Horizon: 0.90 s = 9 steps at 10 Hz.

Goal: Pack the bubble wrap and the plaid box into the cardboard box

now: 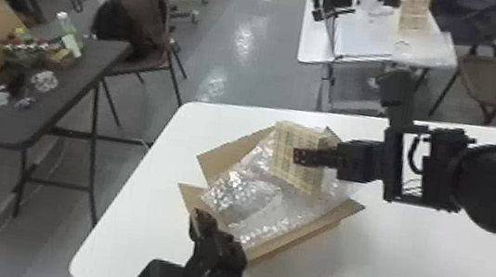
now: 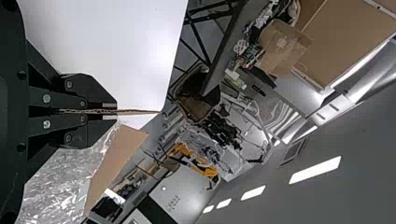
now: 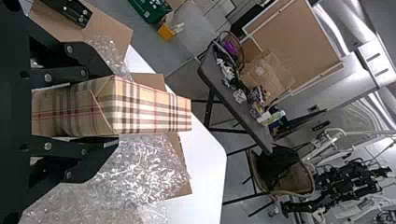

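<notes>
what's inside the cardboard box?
Bubble wrap fills the opening of the cardboard box and hides its bottom; anything underneath can't be seen. The right pincer holds the plaid box over the wrap.

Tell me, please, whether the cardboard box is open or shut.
Open: the cardboard box has its flaps spread outward, and bubble wrap shows between them.

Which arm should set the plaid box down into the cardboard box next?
Right, I'd judge: the right gripper already grips the plaid box above the bubble wrap at the cardboard box. The left gripper is shut on a flap, probably better kept there.
</notes>
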{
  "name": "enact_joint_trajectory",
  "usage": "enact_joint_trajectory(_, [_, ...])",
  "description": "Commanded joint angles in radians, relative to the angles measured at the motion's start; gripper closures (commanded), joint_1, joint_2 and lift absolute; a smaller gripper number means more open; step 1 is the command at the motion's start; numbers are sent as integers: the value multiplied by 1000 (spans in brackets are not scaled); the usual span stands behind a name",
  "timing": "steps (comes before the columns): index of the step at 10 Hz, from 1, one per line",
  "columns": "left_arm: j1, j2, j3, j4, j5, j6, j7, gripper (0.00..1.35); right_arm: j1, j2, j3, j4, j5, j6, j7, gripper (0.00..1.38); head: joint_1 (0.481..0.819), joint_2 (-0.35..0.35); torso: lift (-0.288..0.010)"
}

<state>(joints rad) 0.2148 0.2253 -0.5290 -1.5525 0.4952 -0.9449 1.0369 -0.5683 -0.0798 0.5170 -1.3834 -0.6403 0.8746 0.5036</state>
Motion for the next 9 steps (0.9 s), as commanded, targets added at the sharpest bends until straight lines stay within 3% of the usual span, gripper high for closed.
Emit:
enact_joint_trajectory(1, [1, 0, 0, 0, 2, -3, 0, 1220, 2, 2, -2, 29, -12, -16, -1, 117, 695, 350, -101])
enact_joint_trajectory(2, [1, 0, 1, 0, 2, -5, 0, 1220, 15, 3, -25, 29, -10, -32, 13, -2, 695, 350, -101])
enact_joint_trajectory(4, [3, 0, 1, 0, 2, -9, 0, 1220, 64, 3, -117, -29, 27, -63, 38, 191, 695, 350, -101])
enact_joint_trajectory(7, [6, 0, 3, 0, 3, -15, 0, 1219, 231, 23, -377, -263, 131, -131, 23, 245, 695, 350, -101])
enact_joint_trajectory(9, [11, -3, 11, 0, 0, -21, 2, 1220, 430, 45, -512, -470, 258, -298, -143, 245, 695, 308, -101])
